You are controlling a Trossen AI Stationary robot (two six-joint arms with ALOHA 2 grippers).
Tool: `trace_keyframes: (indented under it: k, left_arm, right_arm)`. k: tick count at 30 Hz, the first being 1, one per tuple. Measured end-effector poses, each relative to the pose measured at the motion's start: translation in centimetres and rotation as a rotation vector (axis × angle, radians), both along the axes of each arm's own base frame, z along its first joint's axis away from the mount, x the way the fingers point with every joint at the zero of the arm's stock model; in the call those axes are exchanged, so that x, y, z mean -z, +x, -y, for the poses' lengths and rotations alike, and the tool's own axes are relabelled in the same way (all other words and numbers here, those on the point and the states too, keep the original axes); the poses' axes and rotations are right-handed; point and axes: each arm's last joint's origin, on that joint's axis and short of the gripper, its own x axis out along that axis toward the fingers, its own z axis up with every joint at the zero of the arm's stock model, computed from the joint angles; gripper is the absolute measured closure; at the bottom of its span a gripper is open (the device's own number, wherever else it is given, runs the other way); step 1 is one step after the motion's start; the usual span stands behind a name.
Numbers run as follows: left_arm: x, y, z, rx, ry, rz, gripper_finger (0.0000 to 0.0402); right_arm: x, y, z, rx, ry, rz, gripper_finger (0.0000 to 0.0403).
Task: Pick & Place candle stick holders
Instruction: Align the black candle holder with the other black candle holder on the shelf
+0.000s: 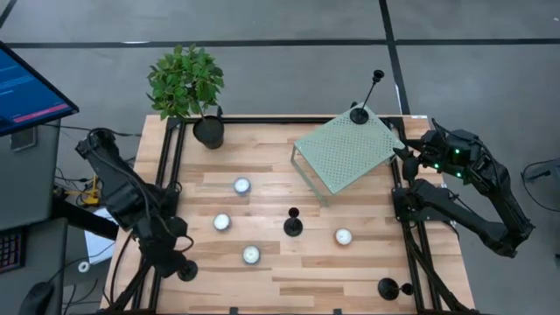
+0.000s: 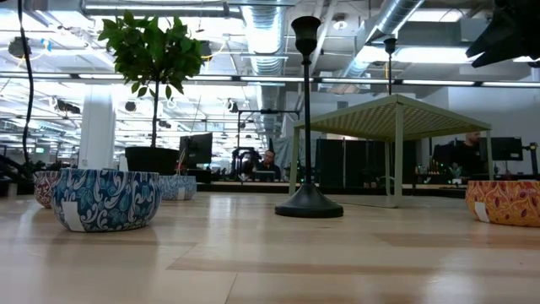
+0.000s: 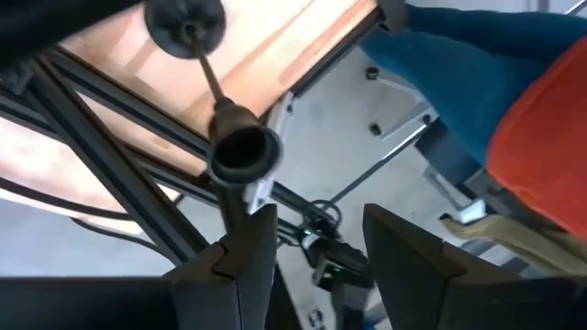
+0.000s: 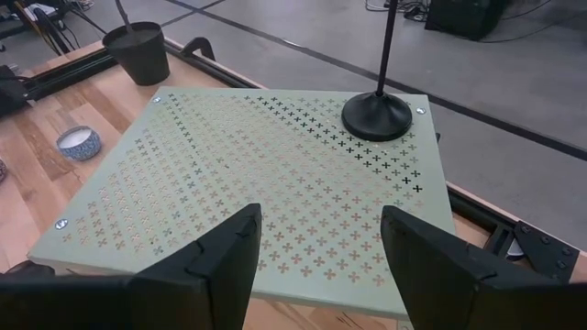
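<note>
High view showed four candle stick holders placed around the perforated green shelf [image 1: 346, 150]: one tall holder [image 1: 360, 114] stood upright on the shelf's far corner, a second holder [image 1: 293, 226] stood on the wooden table [image 1: 280, 175] just in front of the shelf, a third holder [image 1: 388, 288] sat at the table's near right corner, well away from the shelf, and a fourth holder [image 1: 185, 269] stood at the near left edge, farthest from the shelf. The left gripper [image 1: 171, 248] sat right beside that fourth holder, and the left wrist view showed it upright, its stem running down away from the fingers [image 3: 229, 266] with the cup [image 3: 240, 151] nearest them; the jaws stood apart and held nothing. The right gripper [image 4: 316, 252] hovered over the shelf's near edge, spread wide and empty, with the tall holder's disc base [image 4: 377, 115] straight ahead across the shelf and its stem vertical. By my judgement the left arm, folded low at the table's corner, was nearer its target.
</note>
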Motion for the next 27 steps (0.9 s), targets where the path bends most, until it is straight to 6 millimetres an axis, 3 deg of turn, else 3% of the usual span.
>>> trace_keyframes:
  k: [8, 16, 22, 27]
  left_arm:
    - [-3.6, -0.5, -0.7, -0.112, -0.123, 0.005, 0.0238]
    - [-3.8, 0.6, -0.7, -0.348, -0.069, 0.132, 0.0238]
    - [-3.9, 0.9, -0.5, -0.274, -0.127, 0.079, 0.0234]
    - [-3.3, 1.5, 0.3, -0.176, -0.053, 0.142, 0.0204]
  right_arm:
    - [0.0, 0.0, 0.0, 0.0, 0.0, 0.0, 0.0186]
    - [0.0, 0.0, 0.0, 0.0, 0.0, 0.0, 0.0186]
    - [0.0, 0.0, 0.0, 0.0, 0.0, 0.0, 0.0186]
    - [0.0, 0.0, 0.0, 0.001, 0.002, 0.002, 0.0186]
